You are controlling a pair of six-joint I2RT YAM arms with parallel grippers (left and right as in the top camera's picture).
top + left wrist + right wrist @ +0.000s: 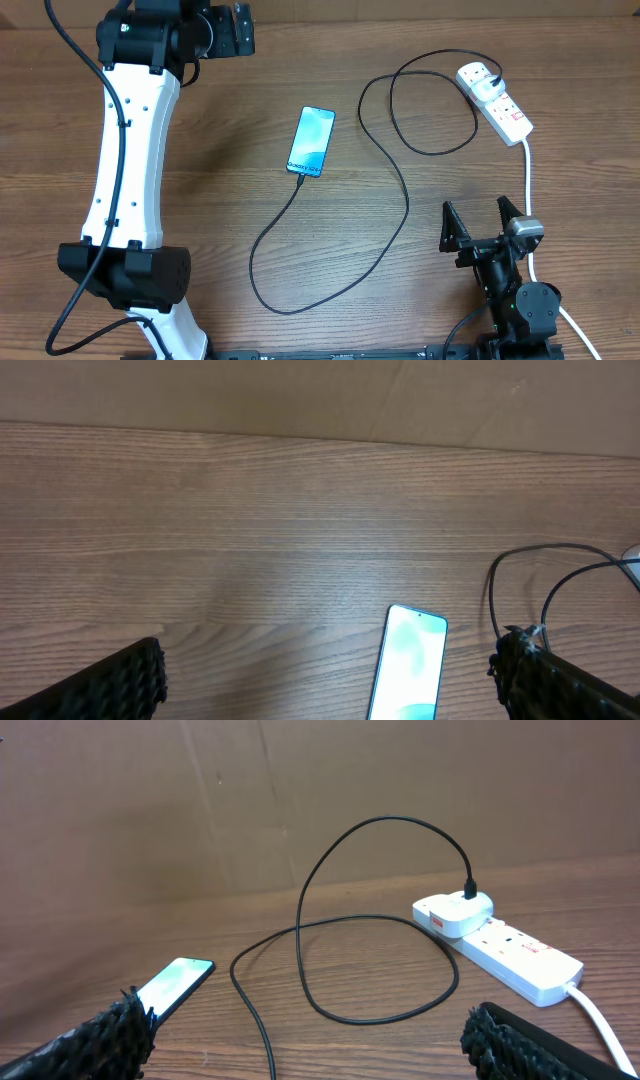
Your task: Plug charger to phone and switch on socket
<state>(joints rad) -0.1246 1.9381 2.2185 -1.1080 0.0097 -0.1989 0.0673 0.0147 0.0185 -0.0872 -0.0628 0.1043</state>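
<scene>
The phone lies flat on the wooden surface, near the middle, with its light screen facing up. The charger is a thin black cable; one end meets the lower edge of the phone, then it makes wide loops across the surface and goes up to a white adapter sitting on the socket at the far right. The left hand is released, its fingers wide apart, and grasps nothing. The right hand is also released and empty, near the front edge, well apart from the phone
</scene>
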